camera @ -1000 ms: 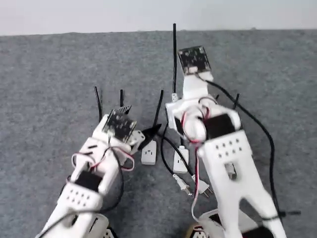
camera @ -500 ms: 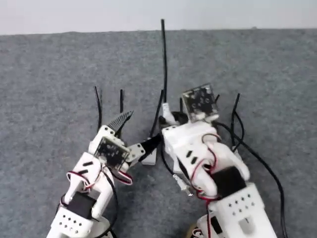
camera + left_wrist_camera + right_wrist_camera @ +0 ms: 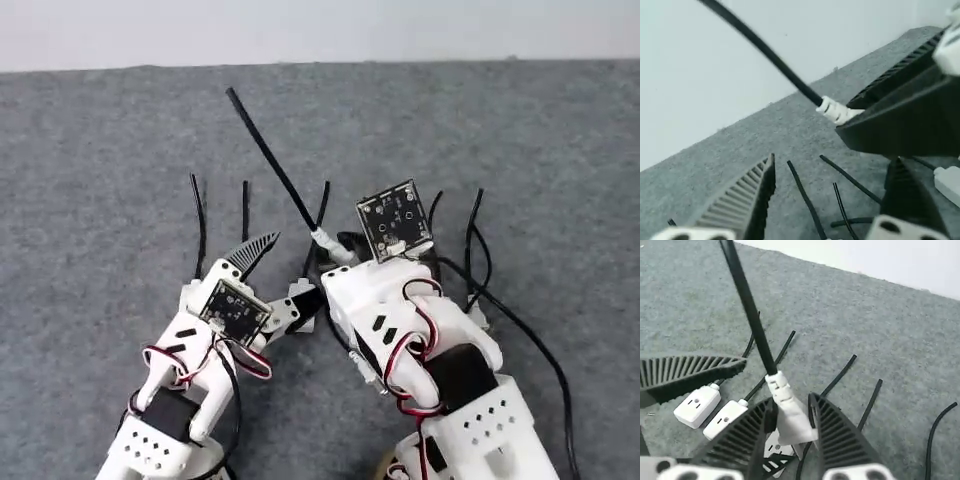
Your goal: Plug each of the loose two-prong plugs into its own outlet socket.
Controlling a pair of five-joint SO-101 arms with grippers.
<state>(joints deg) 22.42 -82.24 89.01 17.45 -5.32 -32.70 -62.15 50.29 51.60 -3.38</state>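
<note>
1. The right arm leans in over the middle of the grey carpet. The right gripper points down and away from its base.
2. Its ribbed fingers pinch a white connector from both sides. It looks like a plug, with its metal prongs sticking out between the fingers.
3. The connector's stiff black cord slants up and off toward the left arm's side.
4. The left arm lies low beside it. The left gripper has its fingers spread wide with nothing between them, and one finger lies just beside the right gripper.
5. One white outlet socket lies on the carpet, between the grippers.
6. Loose black cord ends fan out just beyond the grippers. Past them the carpet runs back to its edge at the white wall.
</note>
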